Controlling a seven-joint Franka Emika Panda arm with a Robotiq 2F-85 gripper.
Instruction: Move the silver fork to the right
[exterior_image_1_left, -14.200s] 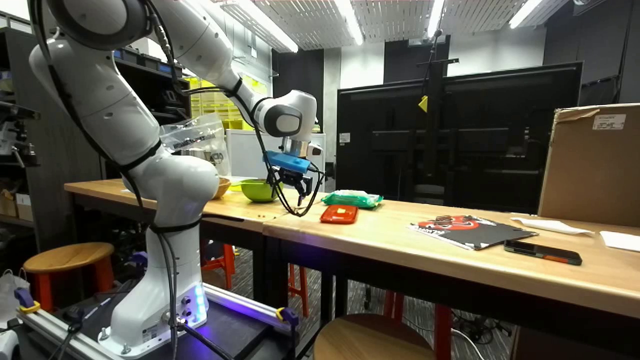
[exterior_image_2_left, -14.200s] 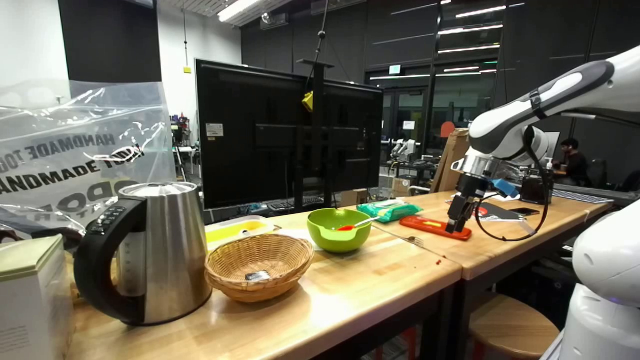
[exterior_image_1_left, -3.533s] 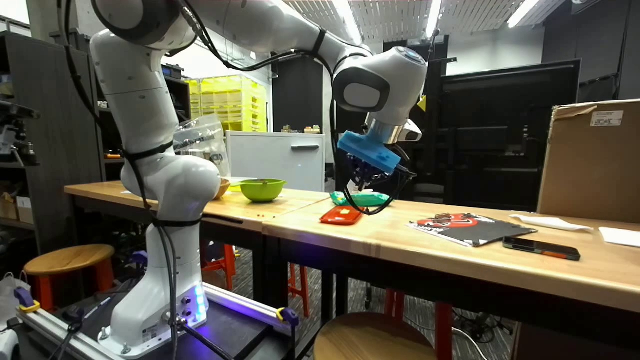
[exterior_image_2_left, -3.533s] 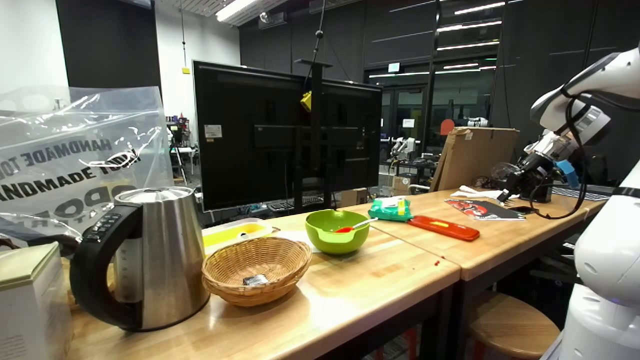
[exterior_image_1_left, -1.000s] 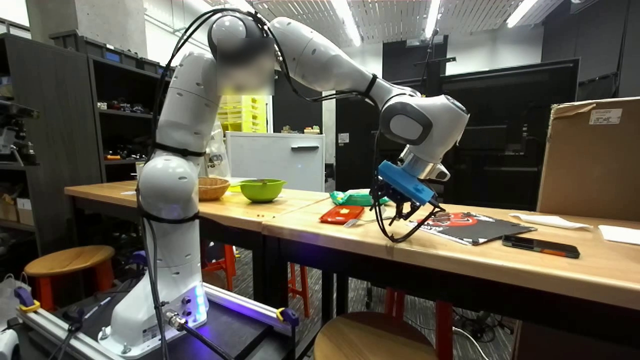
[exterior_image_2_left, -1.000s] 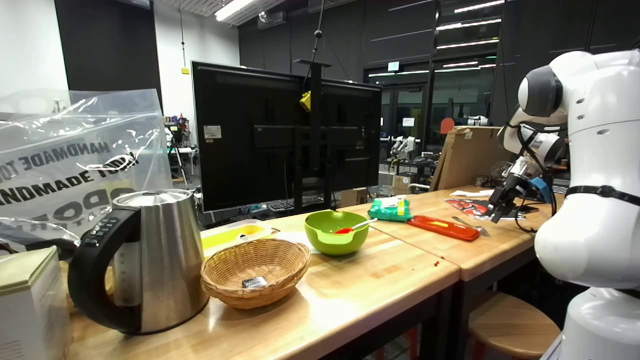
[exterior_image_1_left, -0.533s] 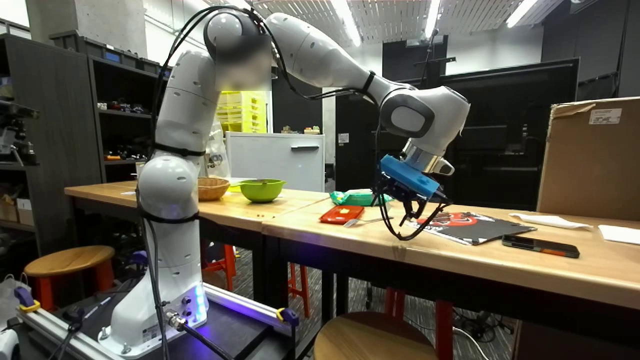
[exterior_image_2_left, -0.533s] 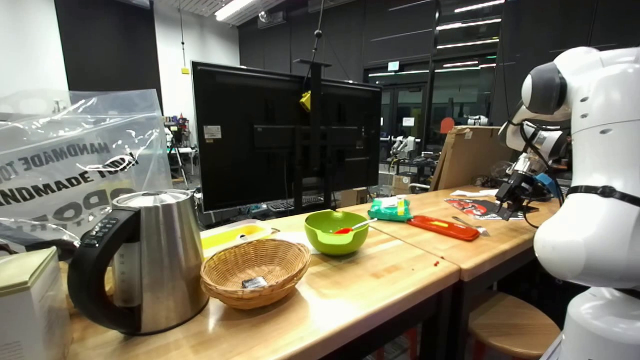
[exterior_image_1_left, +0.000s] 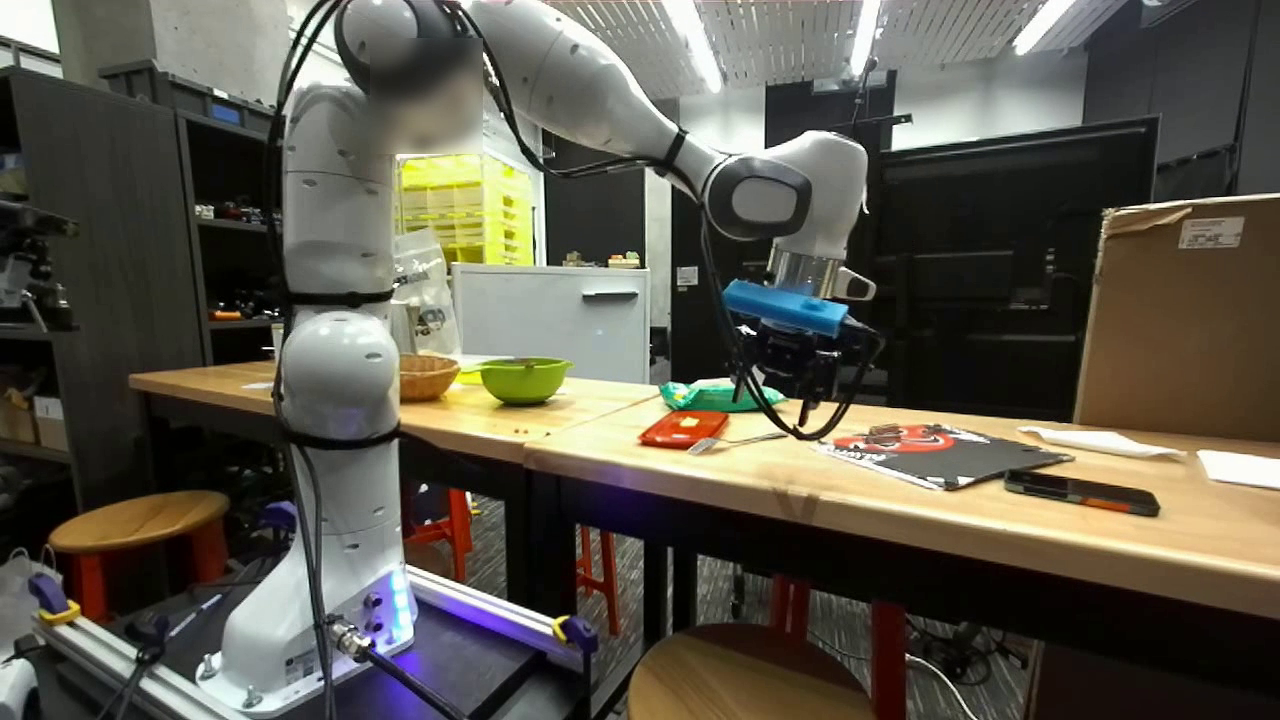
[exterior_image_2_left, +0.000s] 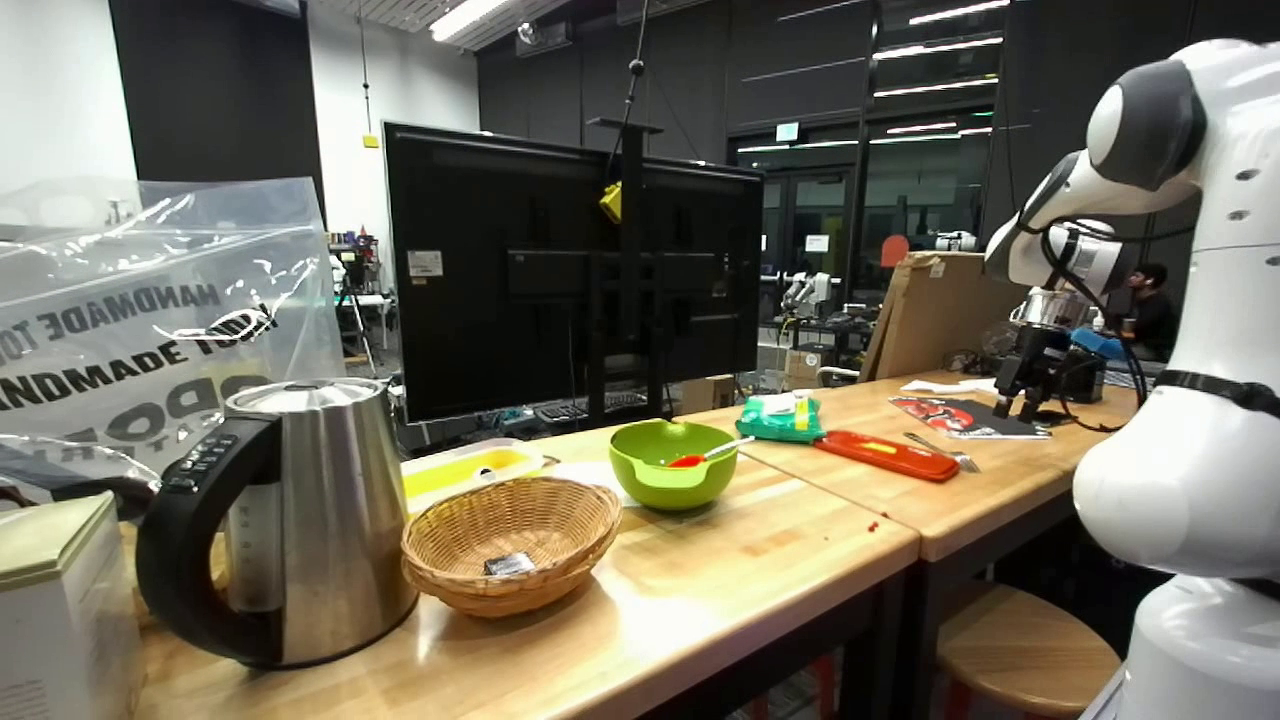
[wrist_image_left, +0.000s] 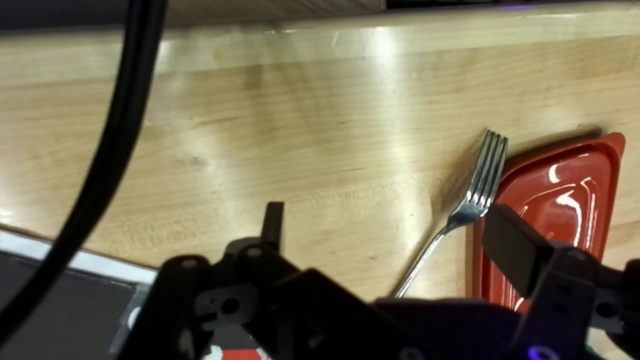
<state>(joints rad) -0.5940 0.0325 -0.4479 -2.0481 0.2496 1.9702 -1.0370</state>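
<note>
The silver fork lies on the wooden table in both exterior views (exterior_image_1_left: 707, 445) (exterior_image_2_left: 965, 461), beside the red container (exterior_image_1_left: 680, 430) (exterior_image_2_left: 888, 455). In the wrist view the fork (wrist_image_left: 467, 212) has its tines close against the red container's (wrist_image_left: 560, 187) edge; whether they touch I cannot tell. Its handle end is hidden behind the gripper body. My gripper (wrist_image_left: 387, 230) is open, with empty space between its fingers, above the table. In exterior view 1 the gripper (exterior_image_1_left: 775, 400) (exterior_image_2_left: 1017, 405) hangs above the table between the fork and the black magazine; in exterior view 2 its fingers show over the magazine.
The black and red magazine (exterior_image_1_left: 930, 462) and a phone (exterior_image_1_left: 1082, 494) lie beyond the gripper. A green wipes pack (exterior_image_2_left: 780, 418) sits behind the red container. A green bowl (exterior_image_2_left: 675, 465), wicker basket (exterior_image_2_left: 515, 540) and kettle (exterior_image_2_left: 325, 520) stand at the other end.
The fork has gone from near the table seam to the magazine side of the red container. Since half a second ago the gripper has risen, turned more upright and shifted toward the fork.
</note>
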